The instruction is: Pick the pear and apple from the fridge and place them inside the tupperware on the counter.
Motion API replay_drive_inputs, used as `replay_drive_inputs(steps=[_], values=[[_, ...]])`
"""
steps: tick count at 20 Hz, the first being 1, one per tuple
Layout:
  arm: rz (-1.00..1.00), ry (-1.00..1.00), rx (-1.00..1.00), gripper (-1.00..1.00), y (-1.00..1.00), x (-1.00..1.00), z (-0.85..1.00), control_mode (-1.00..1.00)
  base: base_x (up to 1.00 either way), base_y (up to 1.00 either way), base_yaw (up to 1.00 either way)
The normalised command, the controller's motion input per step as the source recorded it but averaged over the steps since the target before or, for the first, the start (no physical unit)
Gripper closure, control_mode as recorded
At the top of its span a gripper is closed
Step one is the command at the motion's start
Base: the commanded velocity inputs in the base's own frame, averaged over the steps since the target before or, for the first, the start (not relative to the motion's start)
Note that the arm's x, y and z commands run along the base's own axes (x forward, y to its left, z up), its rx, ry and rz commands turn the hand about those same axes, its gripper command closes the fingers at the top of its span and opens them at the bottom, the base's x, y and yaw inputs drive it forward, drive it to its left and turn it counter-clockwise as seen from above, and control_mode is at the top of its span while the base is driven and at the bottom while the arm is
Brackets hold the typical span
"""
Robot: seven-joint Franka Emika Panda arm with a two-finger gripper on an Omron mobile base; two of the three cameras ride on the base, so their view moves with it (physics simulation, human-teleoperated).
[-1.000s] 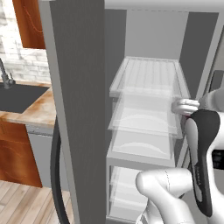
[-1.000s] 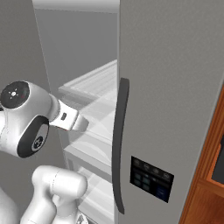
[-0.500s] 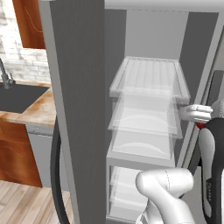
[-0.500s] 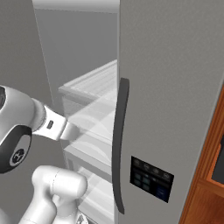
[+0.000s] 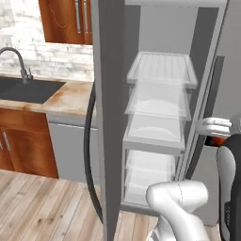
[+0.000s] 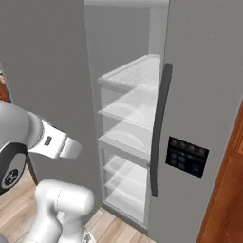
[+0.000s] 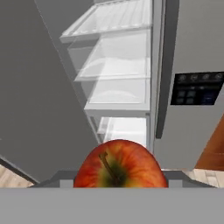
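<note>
The red apple (image 7: 119,165) sits stem-up at the bottom of the hand view, and my gripper (image 7: 119,180) is shut on it. From the left base view, a sliver of the apple (image 5: 218,140) shows under my white hand (image 5: 214,126), just outside the fridge's right side. The fridge (image 5: 160,108) stands open, its white translucent shelves (image 7: 118,65) bare. The pear and the tupperware are out of view. The beige counter (image 5: 66,96) lies left of the fridge.
The open grey fridge door (image 5: 110,117) with its dark handle stands between the shelves and the counter. A black sink (image 5: 28,89) with a faucet is set in the counter. The closed right door (image 6: 204,118) carries a dark handle and control panel.
My hand with the apple has drawn back from the shelves, sliding right and slightly down in the left base view. In the right base view the arm has swung left and lower.
</note>
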Motion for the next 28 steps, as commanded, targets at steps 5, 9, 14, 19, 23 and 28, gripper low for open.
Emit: replay_drive_inputs(steps=[5,9,14,19,23,28], values=[[0.0,0.0,0.0,1.0,0.0,0.0,0.0,1.0,-0.93,0.31,0.22],[0.0,0.0,0.0,1.0,0.0,0.0,0.0,1.0,-0.89,0.41,0.54],[0.0,0.0,0.0,1.0,0.0,0.0,0.0,1.0,-0.75,0.49,0.69],[0.0,0.0,0.0,1.0,0.0,0.0,0.0,1.0,-0.42,0.5,0.8],[0.0,0.0,0.0,1.0,0.0,0.0,0.0,1.0,0.41,0.31,0.58],[0.0,0.0,0.0,1.0,0.0,0.0,0.0,1.0,0.94,0.27,0.13]])
